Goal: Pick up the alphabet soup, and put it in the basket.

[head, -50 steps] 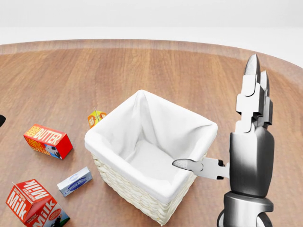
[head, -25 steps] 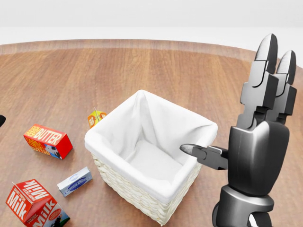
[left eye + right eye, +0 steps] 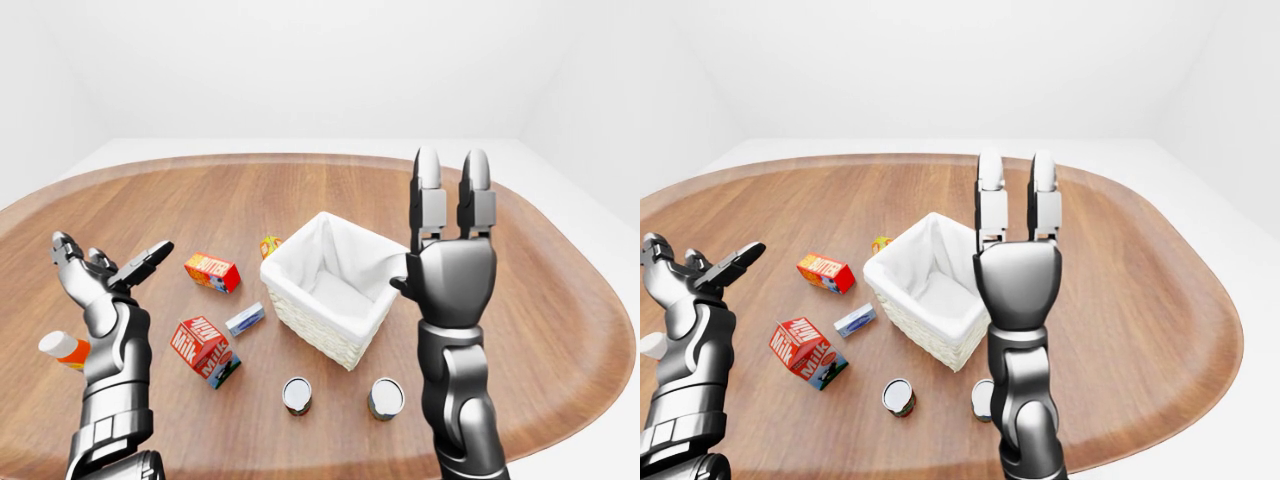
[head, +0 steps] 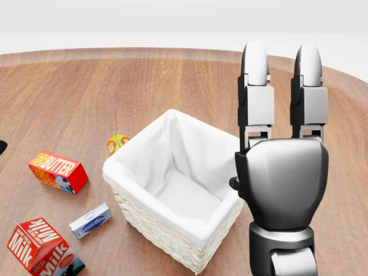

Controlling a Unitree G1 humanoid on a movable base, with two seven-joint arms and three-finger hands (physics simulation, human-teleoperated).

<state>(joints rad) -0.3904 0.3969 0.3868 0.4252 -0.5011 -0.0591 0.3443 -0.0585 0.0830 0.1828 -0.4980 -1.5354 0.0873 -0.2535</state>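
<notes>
Two cans stand on the wooden table near the bottom of the left-eye view, one (image 3: 296,394) left of the other (image 3: 385,397). Their labels are too small to tell which is the alphabet soup. Above them sits the wicker basket (image 3: 312,331) with a white cloth lining, nothing visible inside. My right hand (image 3: 452,215) is raised upright just right of the basket, well above the cans, open, fingers straight up, its back facing the camera. My left hand (image 3: 108,268) hovers open at the far left, holding nothing.
Left of the basket lie a red butter box (image 3: 212,271), a red milk carton (image 3: 203,347), a small blue-white box (image 3: 245,319) and a small orange box (image 3: 270,244). A white and orange bottle (image 3: 62,348) lies by my left arm. The table edge curves close below the cans.
My right hand has turned at the wrist from side-on, thumb pointing left, to back-facing, and shifted left in the head view. The objects and the camera have stayed still.
</notes>
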